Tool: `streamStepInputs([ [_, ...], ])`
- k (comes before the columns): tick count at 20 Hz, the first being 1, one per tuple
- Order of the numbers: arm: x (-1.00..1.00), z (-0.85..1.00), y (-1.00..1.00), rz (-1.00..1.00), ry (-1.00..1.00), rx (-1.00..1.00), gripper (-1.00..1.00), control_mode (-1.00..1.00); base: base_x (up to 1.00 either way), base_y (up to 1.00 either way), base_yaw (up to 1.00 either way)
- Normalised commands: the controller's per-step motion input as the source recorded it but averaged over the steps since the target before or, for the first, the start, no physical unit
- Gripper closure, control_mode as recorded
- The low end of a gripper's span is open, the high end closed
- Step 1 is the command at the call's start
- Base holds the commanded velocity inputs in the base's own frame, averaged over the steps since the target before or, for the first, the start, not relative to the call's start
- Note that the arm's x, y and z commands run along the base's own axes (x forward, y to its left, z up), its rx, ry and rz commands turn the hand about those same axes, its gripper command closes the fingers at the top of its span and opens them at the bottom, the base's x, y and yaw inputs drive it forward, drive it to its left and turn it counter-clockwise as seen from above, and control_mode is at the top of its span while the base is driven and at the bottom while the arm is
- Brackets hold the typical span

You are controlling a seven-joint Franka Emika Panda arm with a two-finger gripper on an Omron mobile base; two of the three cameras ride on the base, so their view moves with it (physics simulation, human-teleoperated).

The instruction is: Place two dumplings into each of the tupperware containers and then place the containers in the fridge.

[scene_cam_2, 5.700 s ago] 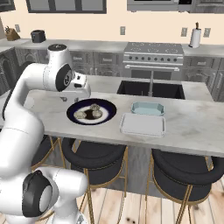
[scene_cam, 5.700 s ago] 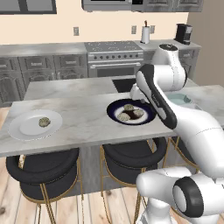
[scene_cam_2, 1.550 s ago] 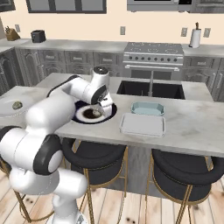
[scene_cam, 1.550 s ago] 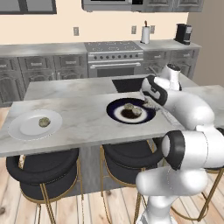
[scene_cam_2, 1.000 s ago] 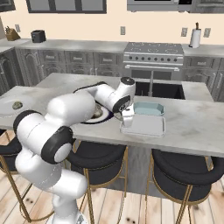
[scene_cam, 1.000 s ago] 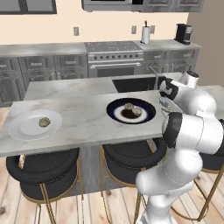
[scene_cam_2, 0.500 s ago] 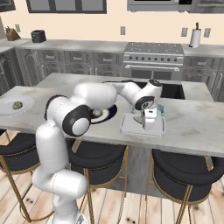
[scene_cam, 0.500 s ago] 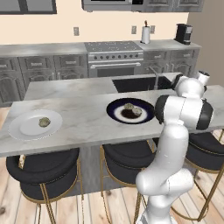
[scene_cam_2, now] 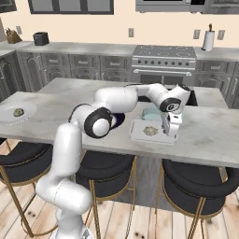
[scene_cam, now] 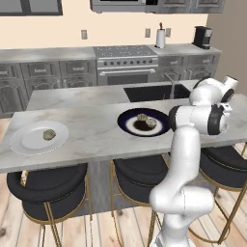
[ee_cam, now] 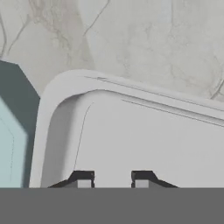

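Since the earlier frame arm swung right from the dark-blue plate [scene_cam: 143,122] to over the whitish tub [scene_cam_2: 153,132]; one dumpling [scene_cam_2: 149,130] now lies in it. Gripper [ee_cam: 112,179] hangs just above the tub floor, fingers a small gap apart, nothing between them. Teal tub [scene_cam_2: 150,112] sits just behind. Two dumplings [scene_cam: 145,120] on the blue plate, one on the white plate [scene_cam: 38,137]. Dumplings look soft, light, squashable: pinch gently across the middle. Tubs look stiff, light: grip at rim.

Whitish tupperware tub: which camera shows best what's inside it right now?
The right base view: the whitish tub lies whole on the island with one dumpling inside. The hand view shows its corner; in the left base view the arm hides it.
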Motion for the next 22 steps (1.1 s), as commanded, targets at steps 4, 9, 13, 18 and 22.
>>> streamStepInputs([
  [4,-0.45,0.29,0.39,0.29,-0.02,-0.12,-1.0,-1.0,0.0,0.0,0.0],
  [9,-0.31,0.03,0.99,0.56,-0.05,-0.19,-1.0,-1.0,0.0,0.0,0.0],
  [13,-0.28,0.0,0.94,0.49,-0.25,-0.08,-1.0,-1.0,0.0,0.0,0.0],
  [18,-0.57,-0.02,0.81,0.28,-0.62,0.0,-1.0,-1.0,0.0,0.0,0.0],
  [22,-0.55,0.28,0.76,0.26,-0.59,0.0,-1.0,-1.0,0.0,0.0,0.0],
])
